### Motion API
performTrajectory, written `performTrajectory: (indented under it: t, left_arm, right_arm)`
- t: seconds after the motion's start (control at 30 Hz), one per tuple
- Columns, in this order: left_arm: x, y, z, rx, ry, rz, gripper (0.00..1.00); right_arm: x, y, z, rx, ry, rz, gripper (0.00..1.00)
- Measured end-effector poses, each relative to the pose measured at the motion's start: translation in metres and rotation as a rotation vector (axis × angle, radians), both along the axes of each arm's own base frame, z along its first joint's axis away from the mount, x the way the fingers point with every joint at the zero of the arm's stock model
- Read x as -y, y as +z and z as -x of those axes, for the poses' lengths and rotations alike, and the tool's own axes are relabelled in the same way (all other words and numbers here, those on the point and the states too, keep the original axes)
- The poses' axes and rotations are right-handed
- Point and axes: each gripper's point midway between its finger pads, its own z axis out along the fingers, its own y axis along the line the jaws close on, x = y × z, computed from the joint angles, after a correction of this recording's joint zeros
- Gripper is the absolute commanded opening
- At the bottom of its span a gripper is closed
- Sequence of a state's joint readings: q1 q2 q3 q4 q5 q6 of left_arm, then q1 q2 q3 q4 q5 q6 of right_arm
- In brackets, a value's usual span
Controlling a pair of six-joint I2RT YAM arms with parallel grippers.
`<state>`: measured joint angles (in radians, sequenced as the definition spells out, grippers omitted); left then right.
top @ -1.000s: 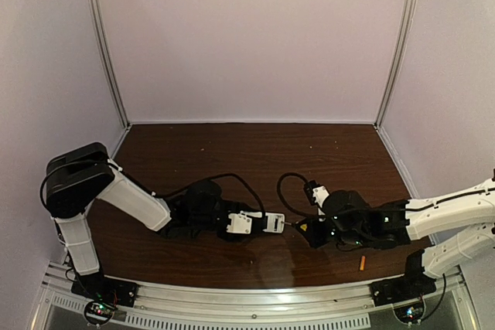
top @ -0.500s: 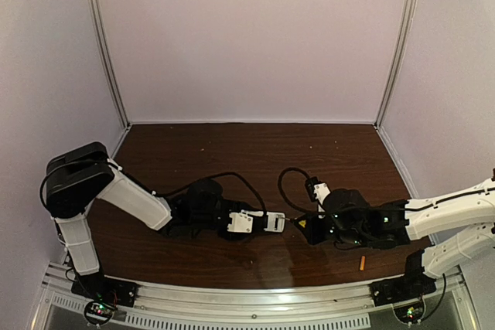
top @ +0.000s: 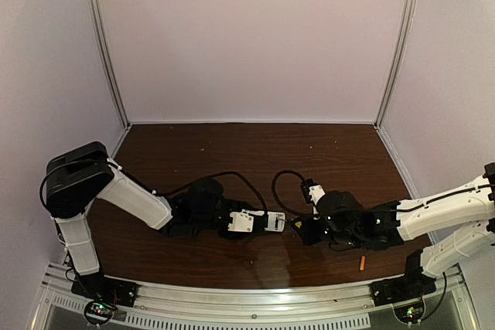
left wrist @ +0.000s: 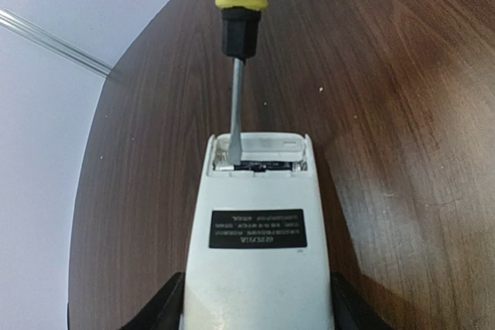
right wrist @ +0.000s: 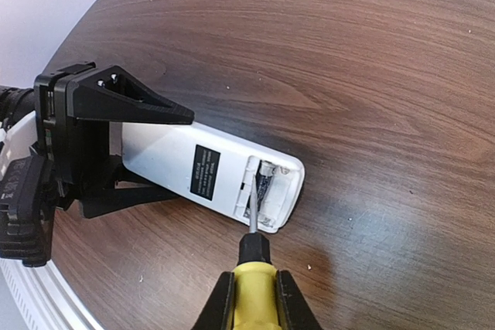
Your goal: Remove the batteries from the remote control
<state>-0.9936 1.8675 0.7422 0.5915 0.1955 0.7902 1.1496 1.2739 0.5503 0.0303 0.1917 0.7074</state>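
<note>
The white remote control (top: 267,222) is held back-up above the dark wood table, label showing, its battery recess uncovered at the far end (left wrist: 259,161). My left gripper (left wrist: 259,311) is shut on the remote's near end (right wrist: 201,168), a finger (left wrist: 164,307) on either side. A dark battery (right wrist: 265,179) with a metal glint sits in the recess. My right gripper (right wrist: 255,295) is shut on a yellow-handled screwdriver (right wrist: 252,246). Its shaft (left wrist: 237,113) reaches into the recess beside the dark battery. An orange battery (top: 360,262) lies on the table near the right arm.
Black cables loop over the table behind both wrists (top: 280,182). White enclosure walls stand at the back and sides, with metal posts (top: 398,44) in the corners. A metal rail (top: 247,299) runs along the front edge.
My right arm has slid a little to the left, bringing the screwdriver tip further into the recess. The left gripper and the remote have stayed put.
</note>
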Motion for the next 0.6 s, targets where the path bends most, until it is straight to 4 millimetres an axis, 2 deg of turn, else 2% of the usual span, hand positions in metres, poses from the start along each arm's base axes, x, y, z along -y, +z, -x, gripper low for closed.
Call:
performTrajectory:
  t: [0.6]
  left_arm:
    - [0.0004, -0.0002, -0.0005, -0.002, 0.001, -0.004, 0.00]
  right_arm:
    - [-0.0001, -0.0061, -0.0047, -0.007, -0.014, 0.008, 0.00]
